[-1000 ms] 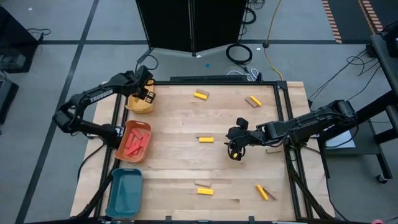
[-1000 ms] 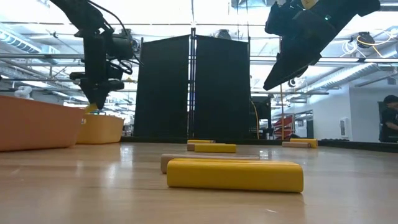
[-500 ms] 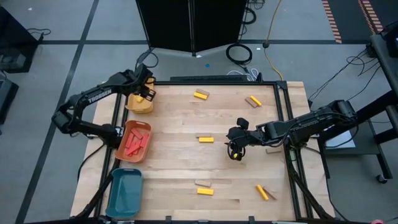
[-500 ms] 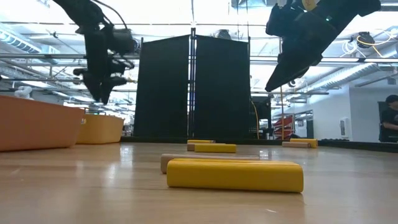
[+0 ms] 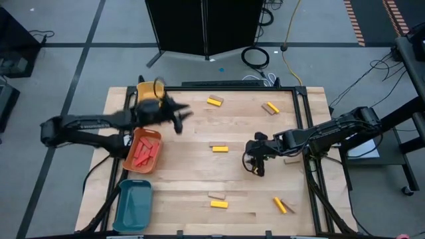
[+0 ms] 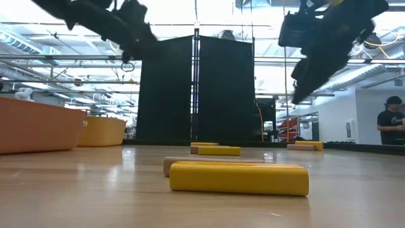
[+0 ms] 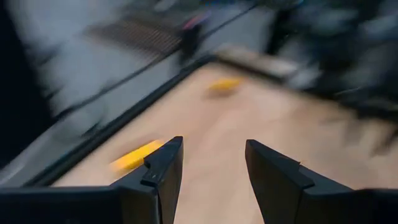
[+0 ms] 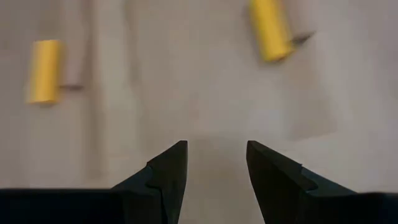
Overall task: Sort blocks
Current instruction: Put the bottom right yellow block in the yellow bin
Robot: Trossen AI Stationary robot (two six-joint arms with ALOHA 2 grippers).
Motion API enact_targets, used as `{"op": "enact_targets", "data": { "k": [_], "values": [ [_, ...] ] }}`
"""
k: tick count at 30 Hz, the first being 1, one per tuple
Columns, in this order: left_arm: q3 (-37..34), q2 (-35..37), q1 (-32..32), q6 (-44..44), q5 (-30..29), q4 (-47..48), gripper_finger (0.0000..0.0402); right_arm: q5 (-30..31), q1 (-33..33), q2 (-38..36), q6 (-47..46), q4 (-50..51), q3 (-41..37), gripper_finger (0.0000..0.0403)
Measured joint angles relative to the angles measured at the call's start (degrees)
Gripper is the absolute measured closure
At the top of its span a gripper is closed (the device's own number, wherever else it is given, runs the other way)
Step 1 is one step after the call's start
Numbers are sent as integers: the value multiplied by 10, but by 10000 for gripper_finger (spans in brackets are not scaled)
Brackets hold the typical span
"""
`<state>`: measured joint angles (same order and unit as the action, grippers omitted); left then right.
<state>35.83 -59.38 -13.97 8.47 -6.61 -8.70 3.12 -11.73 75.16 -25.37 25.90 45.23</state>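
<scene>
Pale wood tabletop [image 5: 199, 179] w/ black frame, on grey floor; black screen behind, a person [image 6: 391, 126] in the room. Yellow and tan blocks [image 5: 220, 149] scattered; red blocks [image 5: 144, 153] in orange tray [image 5: 130, 157]. No legible writing. Left tool [image 5: 178, 120] parted, empty, above tabletop; right tool [image 5: 255, 166] parted, empty.

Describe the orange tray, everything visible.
The orange tray is a shallow rounded-rectangle dish, smooth like plastic, sitting flat at the table's left edge between the yellow tray and the teal tray. Several red blocks lie loosely piled inside. The left arm crosses above its far end; neither gripper touches it.
</scene>
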Motion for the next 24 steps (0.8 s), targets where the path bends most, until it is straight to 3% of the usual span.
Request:
{"op": "enact_targets", "data": {
  "k": [5, 9, 17, 24],
  "values": [
    [-92, -60, 103, -16, 8, -324, 230, -153, 0, 0, -143, 12, 0, 243],
    [-102, -113, 145, -80, 9, -428, 230, -280, -16, 0, -301, 49, 0, 243],
    [-102, -145, 152, -109, 9, -461, 230, -318, -100, 0, -560, 76, 0, 243],
    [-102, -145, 152, -119, 9, -460, 230, -235, -160, 10, -594, 98, 0, 243]
  ]
}}
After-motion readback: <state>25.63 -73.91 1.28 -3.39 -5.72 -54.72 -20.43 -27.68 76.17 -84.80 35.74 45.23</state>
